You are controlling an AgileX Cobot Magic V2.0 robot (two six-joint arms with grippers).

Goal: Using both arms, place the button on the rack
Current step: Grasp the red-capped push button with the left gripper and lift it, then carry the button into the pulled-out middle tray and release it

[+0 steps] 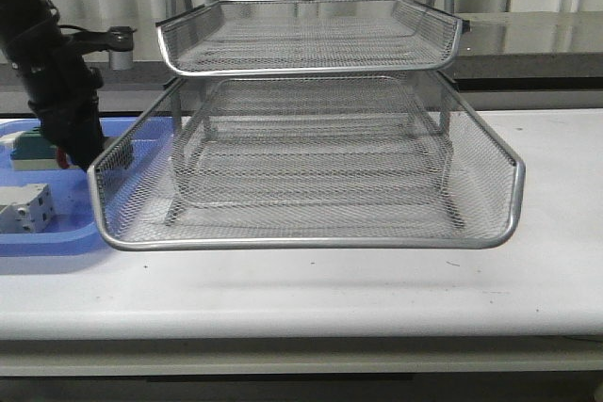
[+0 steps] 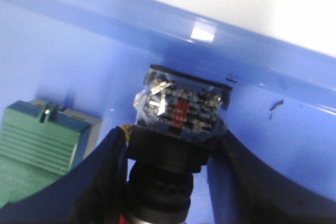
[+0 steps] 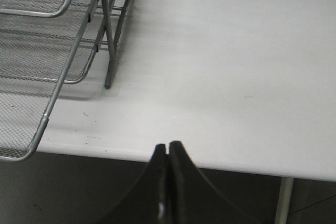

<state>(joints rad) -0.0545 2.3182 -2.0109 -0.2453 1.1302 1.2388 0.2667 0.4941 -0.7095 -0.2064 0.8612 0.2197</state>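
My left gripper (image 1: pixel 73 150) is down in the blue tray at the far left, shut on the button (image 2: pixel 181 109). In the left wrist view the button's black and clear body sits between my two fingers (image 2: pixel 100 182), with a sliver of red cap below; the left gripper (image 2: pixel 172 132) grips its black part. A bit of red shows by the fingers in the front view (image 1: pixel 59 153). The silver wire-mesh rack (image 1: pixel 311 185) stands mid-table, its tiers slid forward. My right gripper (image 3: pixel 168 148) is shut and empty over the table's front edge, to the right of the rack (image 3: pixel 47 61). The right arm is out of the front view.
The flat blue tray (image 1: pixel 57 233) also holds a green block (image 1: pixel 33 146), seen in the left wrist view (image 2: pixel 39 145) beside the button, and a white terminal block (image 1: pixel 26 206). The rack's thin leg (image 3: pixel 107 45) stands near my right gripper. A dark counter runs behind.
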